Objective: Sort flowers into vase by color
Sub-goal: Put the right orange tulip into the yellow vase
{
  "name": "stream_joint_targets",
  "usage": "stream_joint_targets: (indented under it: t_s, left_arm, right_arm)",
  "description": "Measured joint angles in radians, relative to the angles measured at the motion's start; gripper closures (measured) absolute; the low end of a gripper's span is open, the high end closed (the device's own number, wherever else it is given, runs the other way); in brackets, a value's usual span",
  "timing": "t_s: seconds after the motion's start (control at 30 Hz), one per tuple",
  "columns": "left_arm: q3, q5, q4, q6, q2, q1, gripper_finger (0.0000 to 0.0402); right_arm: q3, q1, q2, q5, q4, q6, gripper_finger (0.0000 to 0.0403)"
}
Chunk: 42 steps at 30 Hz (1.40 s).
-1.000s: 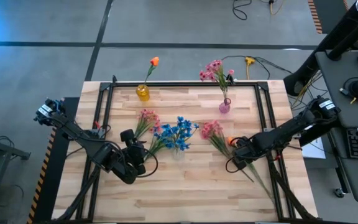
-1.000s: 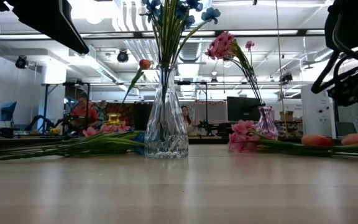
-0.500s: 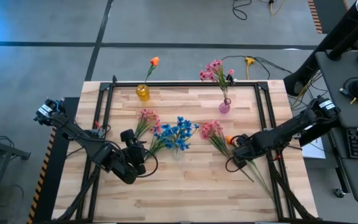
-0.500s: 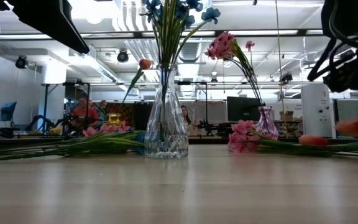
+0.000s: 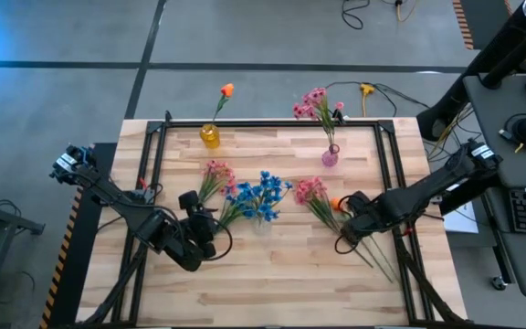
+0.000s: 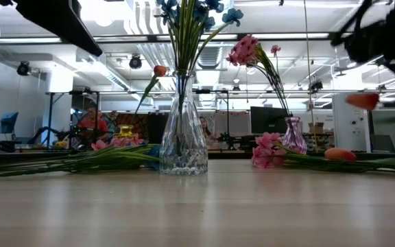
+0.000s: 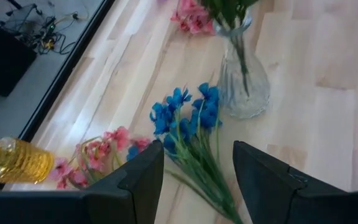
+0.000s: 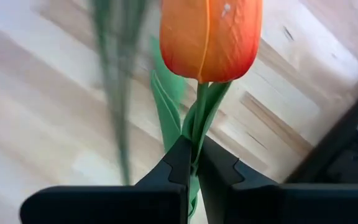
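Note:
My right gripper is shut on an orange tulip, which hangs in the air at the table's right. Another orange bud lies on the table beside a pink spray. My left gripper is open and hovers over blue flowers lying next to the clear vase. That vase holds blue stems. A yellow vase holds an orange tulip, and a small purple vase holds pink blossoms. My right gripper pinches the tulip's green stalk between its two fingers, a short way below the bud. The bud stands out beyond the fingertips. The tulip's head is lifted clear of the table; the lower stalk is hidden behind the fingers.
More pink blossoms lie left of the blue ones. Long green stalks trail from the right pink spray toward the near right corner. A black frame borders the tabletop. The near half of the wooden table is mostly bare.
My right gripper has risen with the orange tulip. The bud, at table level a second ago, now hangs well above the table in the low view. The other flowers and my left arm have kept still.

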Motion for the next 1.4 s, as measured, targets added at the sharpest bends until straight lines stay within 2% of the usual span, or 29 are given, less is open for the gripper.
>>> stream_joint_targets:
  t_s: [0.17,0.33,0.47,0.67,0.8,0.93,1.07,1.23,1.4]
  left_arm:
    - [0.000,-0.007,0.094,0.080,0.000,-0.010,0.0226]
    - [0.000,-0.007,0.270,0.264,0.000,-0.052,0.0226]
    - [0.000,0.006,0.423,0.420,-0.011,-0.101,0.0226]
    - [0.000,0.032,0.674,0.616,-0.042,-0.158,0.0226]
    - [0.000,0.095,0.784,0.650,-0.041,-0.158,0.0226]
    - [0.000,0.094,0.874,0.649,-0.017,-0.156,0.0226]
    - [0.000,0.090,0.984,0.649,0.020,-0.152,0.0226]
    - [0.000,0.089,1.100,0.650,0.092,-0.133,0.0226]
    - [0.000,0.090,1.210,0.650,0.166,-0.109,0.0226]
  right_arm:
    - [0.100,0.088,-0.069,0.109,0.004,-0.014,0.0390]
    - [0.184,0.233,-0.103,0.348,0.058,-0.062,0.0390]
    - [0.209,0.330,-0.100,0.515,0.193,-0.169,0.0390]
    - [0.186,0.402,-0.084,0.656,0.530,-0.472,0.0390]
    - [0.151,0.404,-0.060,0.661,0.848,-0.772,0.0390]
    - [0.147,0.404,-0.020,0.653,1.112,-1.054,0.0390]
    - [0.147,0.396,0.020,0.611,1.315,-1.271,0.0390]
    - [0.147,0.360,0.086,0.520,1.525,-1.451,0.0390]
    - [0.165,0.301,0.138,0.397,1.628,-1.513,0.0390]
